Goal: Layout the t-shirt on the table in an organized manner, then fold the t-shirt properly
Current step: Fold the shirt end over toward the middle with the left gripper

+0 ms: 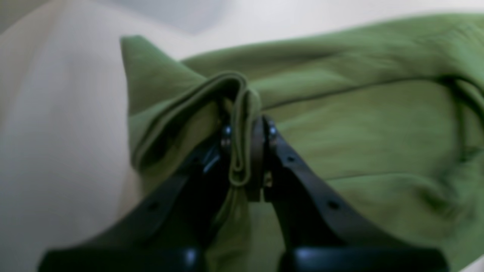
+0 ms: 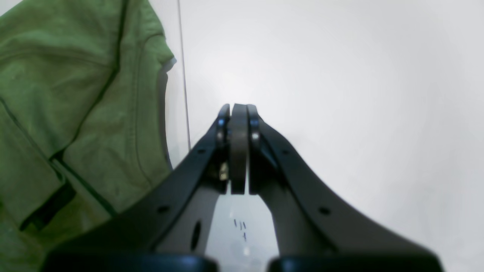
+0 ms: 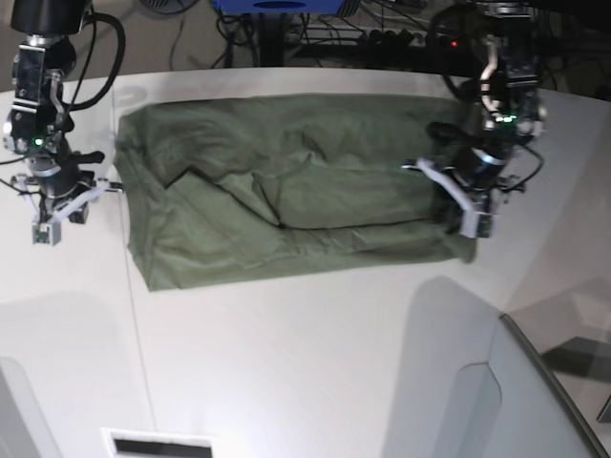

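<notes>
Olive cloth of the t-shirt (image 3: pixel 286 191) lies spread but wrinkled on the worktop (image 3: pixel 315 363), with parts already folded over, so you are in the folding step. Your left claw (image 1: pixel 245 151) is clenched on a folded hem, with the body of the shirt beyond it. Your right claw (image 2: pixel 239 151) is clenched on nothing, the shirt just beside it. Next, I think, carry the pinched edge inward over the shirt to fold it.
</notes>
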